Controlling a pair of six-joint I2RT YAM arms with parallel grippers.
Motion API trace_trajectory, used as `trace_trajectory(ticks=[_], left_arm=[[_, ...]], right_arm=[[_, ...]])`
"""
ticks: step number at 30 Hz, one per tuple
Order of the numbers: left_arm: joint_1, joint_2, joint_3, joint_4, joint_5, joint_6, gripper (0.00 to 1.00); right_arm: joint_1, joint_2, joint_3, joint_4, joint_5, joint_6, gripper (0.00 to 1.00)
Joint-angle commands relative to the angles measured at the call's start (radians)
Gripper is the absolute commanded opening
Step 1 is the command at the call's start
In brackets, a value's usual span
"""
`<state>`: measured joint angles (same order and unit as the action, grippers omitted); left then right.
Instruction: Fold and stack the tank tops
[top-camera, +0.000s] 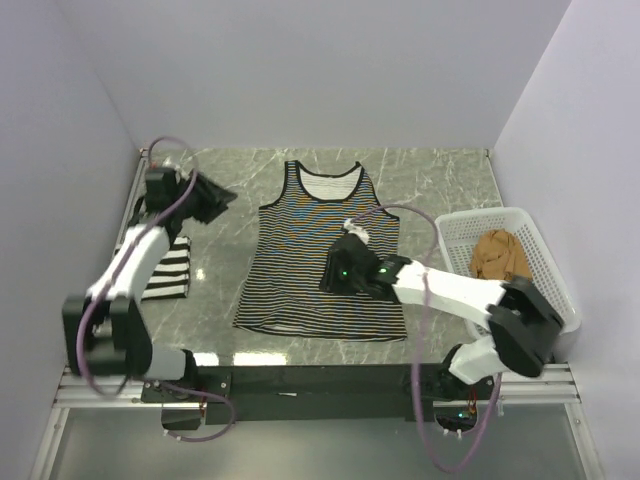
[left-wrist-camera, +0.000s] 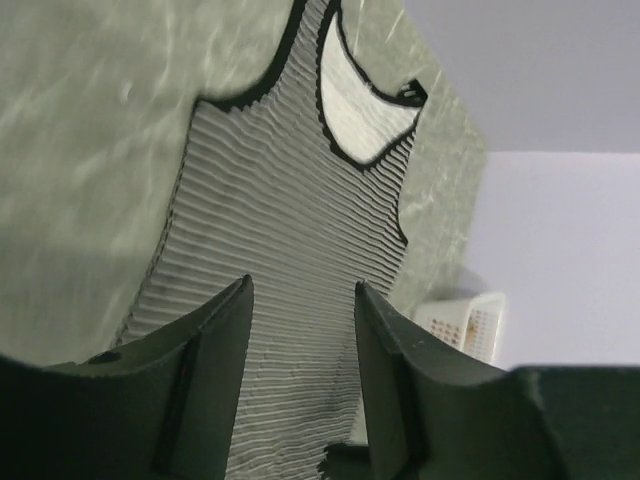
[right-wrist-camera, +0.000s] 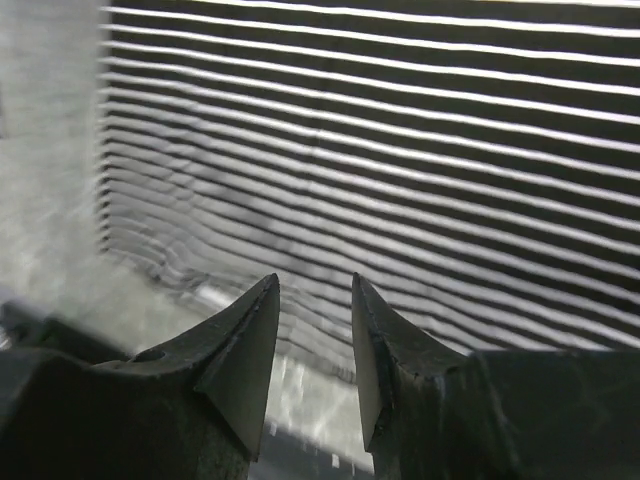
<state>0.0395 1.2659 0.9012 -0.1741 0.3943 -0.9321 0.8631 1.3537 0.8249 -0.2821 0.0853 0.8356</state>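
**Striped top laid flat, both end effectors open above it**

The long tank top with thin dark stripes (top-camera: 300, 270) lies spread flat on the marble worktop (top-camera: 440, 180), neckline at the far end and hem towards the arm bases.

The right end effector (right-wrist-camera: 313, 278) is over the right half of this top, about halfway down its length. Its fingers stand partly apart with nothing between them. The right wrist view shows striped cloth just beyond the tips and a strip of bare worktop past the cloth's edge.

The left end effector (left-wrist-camera: 302, 283) is off to the left of the top, level with its shoulder straps and clear of the cloth. It is angled towards the garment. Its fingers are also apart and hold nothing (part of the top shows through the gap).

The bold black-and-white striped top (top-camera: 168, 268) lies folded further left of the spread top, partly under the left arm. To the right of the spread top stands a white mesh basket (top-camera: 545, 250), with the tan-brown top (top-camera: 498, 255) bunched inside it.
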Motion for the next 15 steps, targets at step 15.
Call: trace_trajectory(ticks=[15], left_arm=[[-0.202,0.77,0.665,-0.343,-0.333,0.44,0.61]], right_arm=[[-0.294,0.249,0.111,-0.107,0.234,0.022,0.44]])
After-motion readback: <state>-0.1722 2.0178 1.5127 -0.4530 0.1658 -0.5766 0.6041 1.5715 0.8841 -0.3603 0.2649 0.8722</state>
